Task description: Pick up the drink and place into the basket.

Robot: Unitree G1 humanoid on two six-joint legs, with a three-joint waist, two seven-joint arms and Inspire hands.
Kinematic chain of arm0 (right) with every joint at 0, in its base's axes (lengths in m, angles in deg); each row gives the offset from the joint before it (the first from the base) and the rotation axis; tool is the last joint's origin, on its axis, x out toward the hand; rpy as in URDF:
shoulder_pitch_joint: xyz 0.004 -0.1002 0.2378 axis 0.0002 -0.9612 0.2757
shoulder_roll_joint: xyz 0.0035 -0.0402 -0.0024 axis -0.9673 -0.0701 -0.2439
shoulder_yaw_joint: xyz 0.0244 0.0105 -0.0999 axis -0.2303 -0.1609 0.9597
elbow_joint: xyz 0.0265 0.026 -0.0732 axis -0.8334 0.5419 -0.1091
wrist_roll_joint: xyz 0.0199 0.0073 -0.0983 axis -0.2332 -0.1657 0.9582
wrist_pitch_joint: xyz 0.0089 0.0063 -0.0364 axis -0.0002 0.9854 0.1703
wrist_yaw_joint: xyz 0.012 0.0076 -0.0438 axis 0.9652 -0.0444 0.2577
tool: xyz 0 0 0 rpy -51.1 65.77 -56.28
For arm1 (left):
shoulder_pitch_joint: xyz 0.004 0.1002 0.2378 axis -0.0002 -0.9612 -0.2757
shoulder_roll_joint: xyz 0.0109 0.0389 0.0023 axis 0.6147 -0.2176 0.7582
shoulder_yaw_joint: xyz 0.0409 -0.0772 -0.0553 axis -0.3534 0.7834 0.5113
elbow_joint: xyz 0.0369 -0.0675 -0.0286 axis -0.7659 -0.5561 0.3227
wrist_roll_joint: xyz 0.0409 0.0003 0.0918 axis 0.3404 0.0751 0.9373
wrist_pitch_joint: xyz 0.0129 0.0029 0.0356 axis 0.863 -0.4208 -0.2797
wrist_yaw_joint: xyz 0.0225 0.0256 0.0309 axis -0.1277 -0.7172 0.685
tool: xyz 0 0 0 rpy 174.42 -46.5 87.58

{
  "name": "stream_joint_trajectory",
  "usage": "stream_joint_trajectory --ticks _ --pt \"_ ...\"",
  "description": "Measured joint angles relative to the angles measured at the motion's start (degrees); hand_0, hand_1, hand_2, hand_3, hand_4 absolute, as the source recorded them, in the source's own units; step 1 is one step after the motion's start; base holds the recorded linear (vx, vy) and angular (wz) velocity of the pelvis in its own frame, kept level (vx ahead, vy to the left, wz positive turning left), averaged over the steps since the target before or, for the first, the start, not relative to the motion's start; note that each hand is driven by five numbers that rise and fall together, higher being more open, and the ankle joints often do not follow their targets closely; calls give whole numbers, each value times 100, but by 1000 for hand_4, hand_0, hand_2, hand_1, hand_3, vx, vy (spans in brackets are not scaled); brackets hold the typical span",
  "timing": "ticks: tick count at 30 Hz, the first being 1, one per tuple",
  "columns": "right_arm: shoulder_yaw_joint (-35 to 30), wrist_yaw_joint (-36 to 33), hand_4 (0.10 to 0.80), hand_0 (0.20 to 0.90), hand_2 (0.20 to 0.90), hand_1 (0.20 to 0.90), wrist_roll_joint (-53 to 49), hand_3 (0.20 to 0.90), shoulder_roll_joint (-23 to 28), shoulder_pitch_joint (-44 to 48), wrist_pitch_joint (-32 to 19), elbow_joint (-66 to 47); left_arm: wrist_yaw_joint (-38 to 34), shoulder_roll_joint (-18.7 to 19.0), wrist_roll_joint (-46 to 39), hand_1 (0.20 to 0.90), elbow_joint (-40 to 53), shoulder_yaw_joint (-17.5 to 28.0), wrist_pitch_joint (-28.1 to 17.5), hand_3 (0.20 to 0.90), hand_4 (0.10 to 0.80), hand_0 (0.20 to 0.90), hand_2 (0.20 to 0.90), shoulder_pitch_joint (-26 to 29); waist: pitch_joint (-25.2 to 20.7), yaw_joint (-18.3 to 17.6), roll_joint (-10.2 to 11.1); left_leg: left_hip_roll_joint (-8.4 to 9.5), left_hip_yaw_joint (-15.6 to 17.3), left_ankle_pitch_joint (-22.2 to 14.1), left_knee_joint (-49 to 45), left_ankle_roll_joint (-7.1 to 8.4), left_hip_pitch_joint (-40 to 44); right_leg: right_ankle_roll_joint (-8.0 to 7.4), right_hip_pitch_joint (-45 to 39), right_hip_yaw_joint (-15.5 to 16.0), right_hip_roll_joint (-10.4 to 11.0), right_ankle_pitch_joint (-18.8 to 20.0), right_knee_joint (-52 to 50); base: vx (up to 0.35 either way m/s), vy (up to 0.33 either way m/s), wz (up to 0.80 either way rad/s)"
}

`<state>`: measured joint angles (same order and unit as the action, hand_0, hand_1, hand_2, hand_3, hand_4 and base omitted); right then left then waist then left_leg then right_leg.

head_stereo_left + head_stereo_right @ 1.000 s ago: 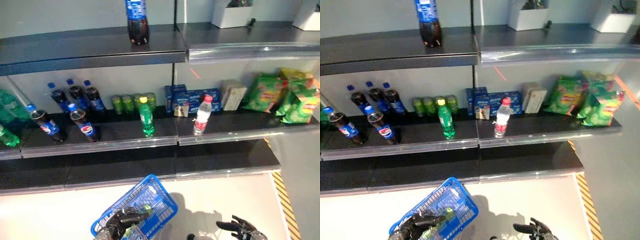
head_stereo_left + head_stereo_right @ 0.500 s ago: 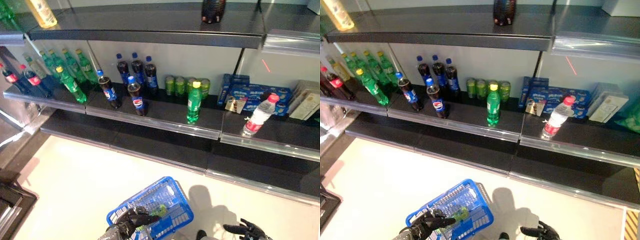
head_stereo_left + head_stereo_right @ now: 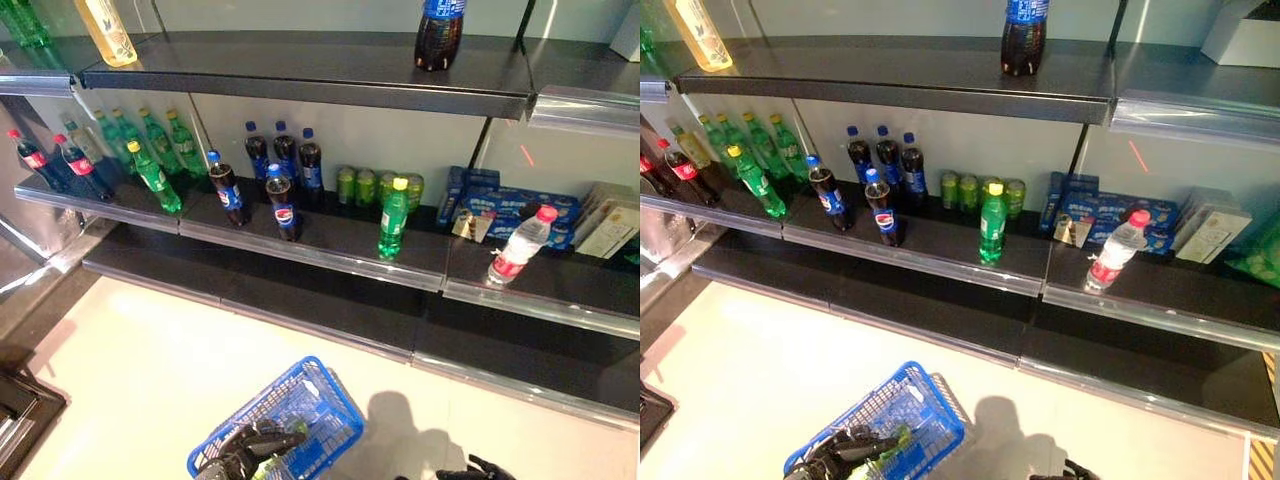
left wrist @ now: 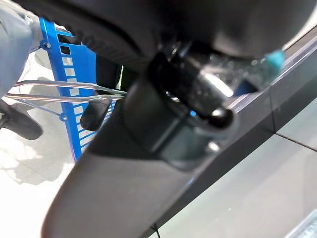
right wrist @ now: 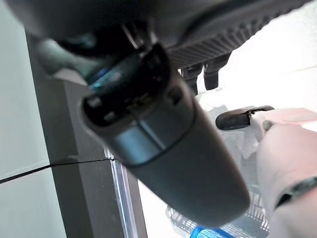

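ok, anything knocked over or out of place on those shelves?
Mostly tidy. One clear water bottle with a red cap stands upright at the front of the middle shelf, by the blue boxes. The cola and green bottles stand upright. The blue basket hangs tilted from the left hand.

We see a blue plastic mesh basket with thin metal wire handles, glossy dark shelves, and a smooth pale floor.

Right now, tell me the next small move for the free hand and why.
Probably raise the right hand toward the green yellow-capped bottle at the middle shelf's front edge: the left hand holds the blue wire basket, while the right hangs low.
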<state>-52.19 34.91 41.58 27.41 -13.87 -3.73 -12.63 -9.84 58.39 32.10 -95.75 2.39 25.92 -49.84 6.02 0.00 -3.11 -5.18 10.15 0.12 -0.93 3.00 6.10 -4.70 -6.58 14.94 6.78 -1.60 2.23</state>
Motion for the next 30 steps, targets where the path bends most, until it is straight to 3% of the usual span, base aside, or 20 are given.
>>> stream_joint_trajectory --ticks 3,5,6,7,10,12,13,15,19,21,25,27,30 --pt "-1 -20 800 900 900 900 -3 900 18 152 3 3 1 0 -41 300 29 4 -141 200 100 300 300 75 99 45 44 -14 -266 66 -900 163 -401 189 -26 -186 8 20 22 0 3 -22" --pt "7 -30 800 900 900 900 -3 900 51 197 53 31 5 1 -31 300 69 -23 -216 200 100 300 300 164 175 141 123 -40 -267 125 -1180 435 -623 300 -27 -324 31 91 74 104 123 -25" --pt "12 -32 800 900 900 900 -3 900 72 201 53 35 11 1 -26 300 93 -24 -228 200 100 300 300 164 165 141 98 -49 -273 127 -1058 442 -600 320 -29 -360 15 111 109 134 144 -34" --pt "9 -32 800 900 900 900 -1 900 206 203 53 32 31 -31 -31 300 129 -24 -250 200 100 300 300 131 186 94 -73 -84 -285 132 -449 446 -516 347 -30 -440 -67 130 143 107 113 -19" --pt "-3 -34 800 900 900 900 22 900 363 172 67 66 41 -130 -45 300 130 -22 -248 200 100 300 300 167 256 91 -179 -24 -281 153 118 422 -526 327 -38 -594 -110 131 158 156 200 -31" --pt "-5 -30 800 900 900 900 76 900 438 121 67 63 56 -183 -36 300 132 -87 -210 200 100 300 300 199 237 -18 -323 -40 -267 332 293 268 -505 247 -115 -618 -265 137 209 204 265 -25" --pt "-12 -65 800 900 900 900 105 900 409 82 49 66 40 -174 -32 300 73 -139 -150 200 100 300 300 196 238 -19 -350 -53 -225 459 392 61 -345 185 -195 -632 -274 94 184 170 200 -21" --pt "-13 -53 800 900 900 900 129 900 275 -3 36 50 35 -65 24 300 25 -174 -81 200 100 300 300 208 246 -64 -116 110 -127 438 584 -17 -139 29 -232 -701 -158 49 194 154 164 -25" --pt "-12 -13 800 900 900 900 240 900 59 -116 37 63 37 -31 81 300 24 -178 13 200 100 300 300 261 219 -69 165 371 -101 300 580 -182 -98 -144 -263 -726 87 25 184 87 148 -10" --pt "-9 -8 800 900 900 900 254 900 -18 -46 39 65 29 -26 88 300 -8 -172 51 200 100 300 300 275 230 -18 191 361 -95 262 580 -198 -27 -159 -197 -730 86 7 -48 3 258 -20" --pt "-2 -23 800 900 900 900 243 900 -13 233 28 7 35 -20 87 300 -231 -204 51 200 100 300 300 465 369 -36 65 223 -150 169 584 -299 91 -310 633 -751 79 -177 -1931 27 134 1" --pt "4 -19 800 900 900 900 239 900 -102 306 33 2 30 120 64 300 -222 -177 52 200 100 300 300 452 403 -10 272 373 -199 107 588 -496 196 -327 1153 -793 366 -297 -3017 94 -21 16" --pt "7 -20 800 900 900 900 227 900 -171 273 53 22 -33 199 23 300 -220 24 46 200 100 300 300 374 397 -1 420 427 -345 107 617 -549 166 -332 1219 -959 261 -451 -2556 173 -148 26"
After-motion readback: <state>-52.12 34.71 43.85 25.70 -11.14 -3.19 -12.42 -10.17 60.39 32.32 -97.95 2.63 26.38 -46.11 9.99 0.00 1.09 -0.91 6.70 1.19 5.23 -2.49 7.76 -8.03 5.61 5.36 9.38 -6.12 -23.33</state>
